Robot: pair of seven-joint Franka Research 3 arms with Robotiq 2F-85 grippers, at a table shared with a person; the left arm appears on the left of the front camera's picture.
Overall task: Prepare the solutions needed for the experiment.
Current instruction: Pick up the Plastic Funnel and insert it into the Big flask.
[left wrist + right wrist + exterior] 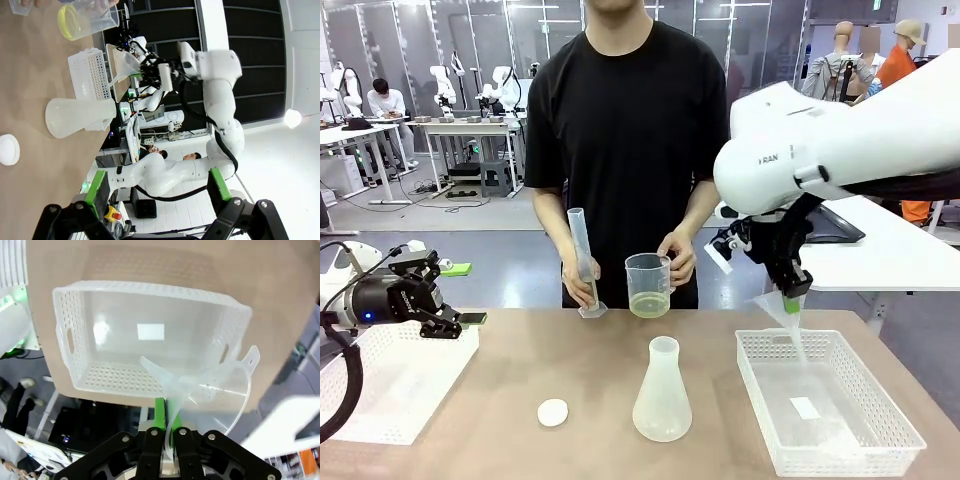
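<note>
On the brown bench [570, 360], over a white perforated plastic basket [840, 342], the right fingers [159, 422] are pinched tight on a translucent plastic funnel [220, 390]. The left fingers [97, 189] are spread wide and empty. The pale yellow-green liquid [648, 303] sits in a clear beaker [648, 275] that the person's hand [678, 262] holds.

The basket [380, 400] is wholly inside the front view. The top edge of the left wrist view cuts the beaker [92, 20]. The right gripper [167, 432] hides part of the funnel [220, 390] rim. The label [150, 331] is too small to read.
</note>
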